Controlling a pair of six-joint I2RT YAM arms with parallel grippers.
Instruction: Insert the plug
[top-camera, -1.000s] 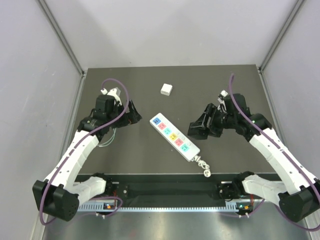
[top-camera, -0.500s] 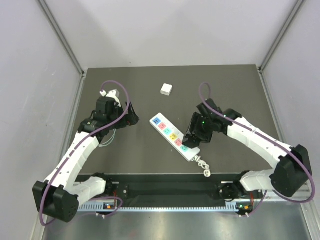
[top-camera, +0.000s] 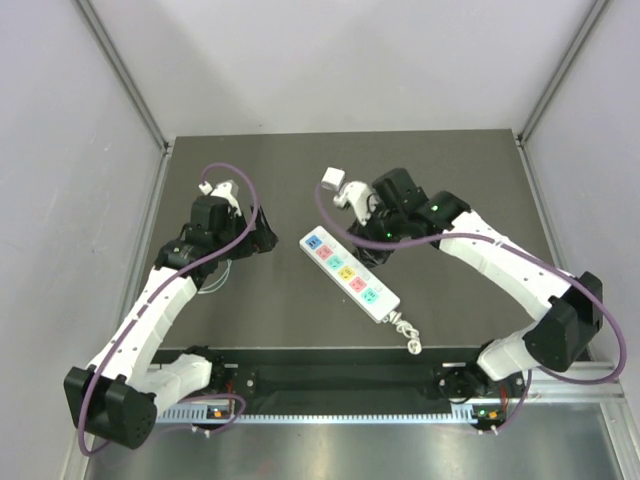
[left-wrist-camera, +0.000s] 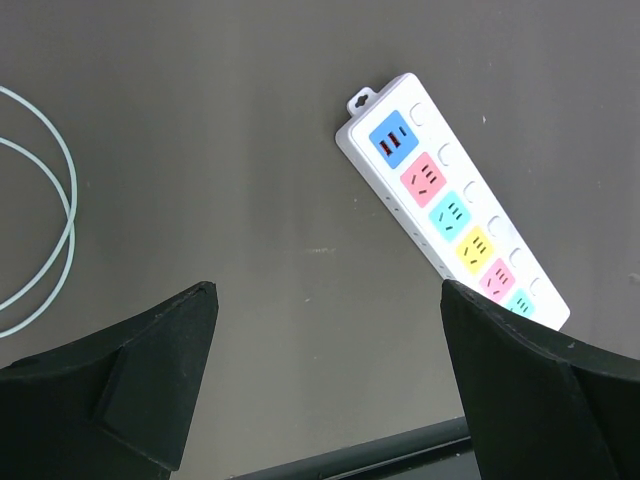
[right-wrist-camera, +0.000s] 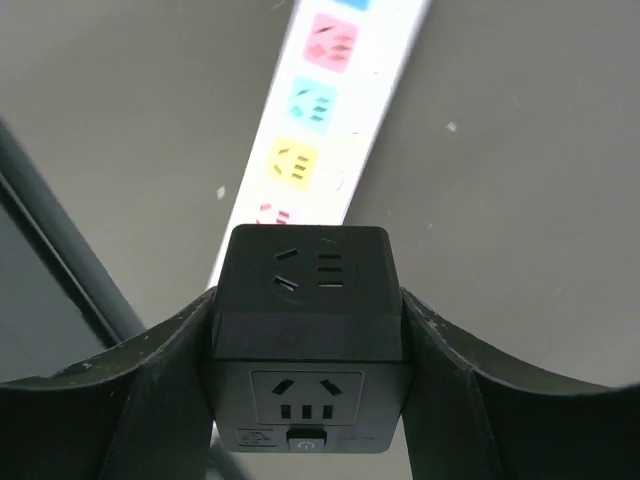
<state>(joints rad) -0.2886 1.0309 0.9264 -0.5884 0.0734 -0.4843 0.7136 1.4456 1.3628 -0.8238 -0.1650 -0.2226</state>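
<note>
Right gripper (right-wrist-camera: 308, 325) around black plug (right-wrist-camera: 308, 285), over power strip (right-wrist-camera: 292, 165), well inside table (top-camera: 480, 180) edges.

dark table (top-camera: 290, 322), power strip (top-camera: 350, 276), white cube (top-camera: 333, 179), pale cable (left-wrist-camera: 76, 195)

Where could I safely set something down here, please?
Bare table lies in the far right corner behind the right arm, and at the front, left of the power strip. Crowded between the white cube, strip and right gripper holding the black plug.

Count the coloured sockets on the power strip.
6, in one row along the power strip: blue at the far end, then pink, teal, yellow, pink, teal at the near end. None look hidden.
</note>
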